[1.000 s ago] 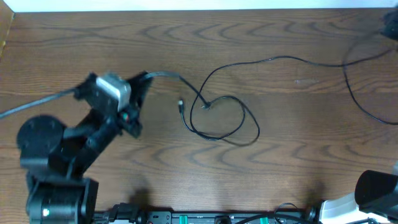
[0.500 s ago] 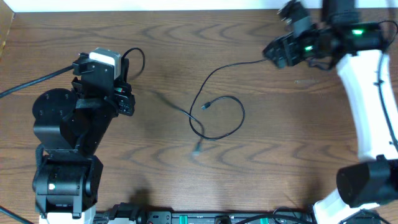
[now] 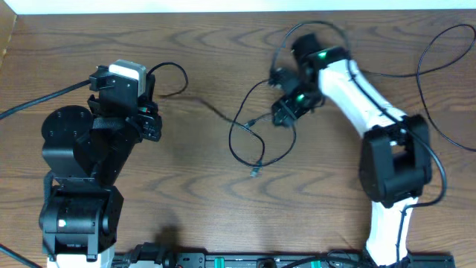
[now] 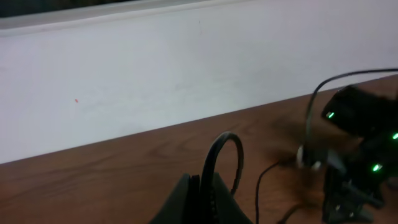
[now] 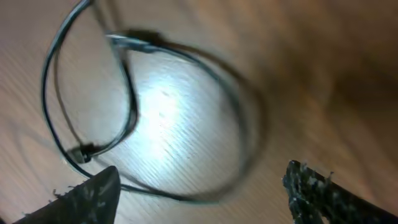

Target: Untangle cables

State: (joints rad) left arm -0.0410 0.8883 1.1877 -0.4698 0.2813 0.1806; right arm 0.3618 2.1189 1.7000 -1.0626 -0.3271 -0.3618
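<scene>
A thin black cable (image 3: 232, 145) lies in a loop at mid table, with small plug ends (image 3: 255, 172) near it. No white cable shows. My left gripper (image 3: 152, 100) is at the left, shut on one stretch of the black cable (image 4: 227, 135), which arches up out of the jaws (image 4: 208, 186). My right gripper (image 3: 285, 112) hovers over the right side of the loop. In the right wrist view its jaws (image 5: 202, 199) are open and empty, with the cable loop (image 5: 130, 106) on the wood below them.
Thick black robot wires run at the far right (image 3: 431, 52) and off the left edge (image 3: 37, 100). A white wall (image 4: 155, 81) borders the table's far edge. In the left wrist view the right arm (image 4: 357, 124) shows as a dark shape with green lights.
My right arm has swung from the far right corner to over the cable loop. The loop has shifted and a plug end now lies lower. My left gripper has moved a little sideways and down with the cable.
</scene>
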